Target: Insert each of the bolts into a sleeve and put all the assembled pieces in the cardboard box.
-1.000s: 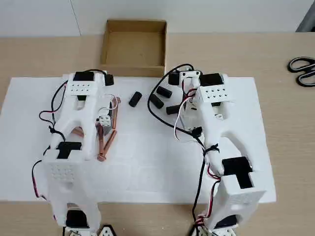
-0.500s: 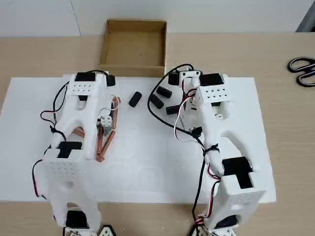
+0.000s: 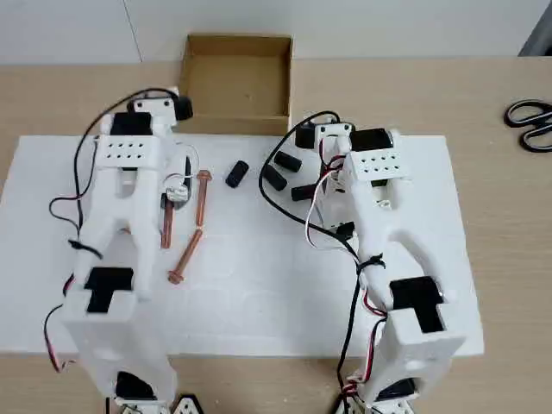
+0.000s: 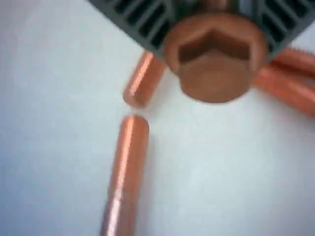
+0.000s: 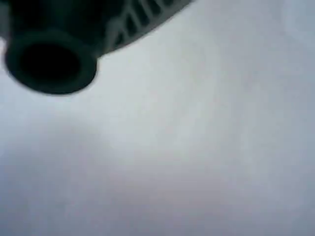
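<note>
My left gripper (image 3: 172, 195) is shut on a copper bolt (image 4: 215, 58), whose hex head faces the left wrist camera between the dark ribbed fingers (image 4: 140, 22). More bolts lie on the white sheet beside it: one upright in the high view (image 3: 203, 198), one slanted (image 3: 186, 255), another close to the arm (image 3: 167, 226). My right gripper (image 3: 331, 184) is shut on a black sleeve (image 5: 49, 61), its open bore turned to the right wrist camera. Loose sleeves (image 3: 237, 174) (image 3: 274, 178) lie between the arms. The cardboard box (image 3: 197, 52) stands at the back.
The white foam sheet (image 3: 259, 293) covers the middle of the wooden table. Scissors (image 3: 530, 121) lie at the far right edge. Cables loop around the right arm near the sleeves (image 3: 288, 161).
The left arm has swung back toward the box and lifted, with a bolt in its jaws. The bolts left on the sheet lie close together. The right arm has not moved.
</note>
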Robot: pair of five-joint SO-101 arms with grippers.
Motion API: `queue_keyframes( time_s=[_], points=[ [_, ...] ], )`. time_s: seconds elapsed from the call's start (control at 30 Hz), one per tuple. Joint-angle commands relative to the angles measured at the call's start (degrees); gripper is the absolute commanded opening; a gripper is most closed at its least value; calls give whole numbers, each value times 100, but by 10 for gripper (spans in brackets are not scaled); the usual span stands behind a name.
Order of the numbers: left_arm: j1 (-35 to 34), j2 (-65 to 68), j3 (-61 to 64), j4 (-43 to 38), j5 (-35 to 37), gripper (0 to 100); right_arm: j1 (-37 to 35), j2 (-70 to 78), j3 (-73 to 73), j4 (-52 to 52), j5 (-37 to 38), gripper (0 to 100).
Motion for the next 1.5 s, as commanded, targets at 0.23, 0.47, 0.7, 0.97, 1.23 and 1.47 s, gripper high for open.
queue_keyframes(
  time_s=[0.23,0.47,0.7,0.97,1.23,1.47],
  points=[
    [0,-2734,-22,325,123,6,-22,-2571,-914,497,53,4],
    [0,-4193,-13,97,870,6,-22,-4233,-712,558,44,4],
    [26,-4862,374,79,1776,6,-22,-5692,677,251,0,4],
    [905,-5503,1349,-738,2251,6,-84,-7468,3235,-989,-563,4],
    [1486,-5820,2510,-2347,2251,6,-84,-9130,5864,-3301,-633,4],
    [2031,-5881,3231,-3367,2224,6,-699,-9182,6848,-3530,-651,4]
  ],
)
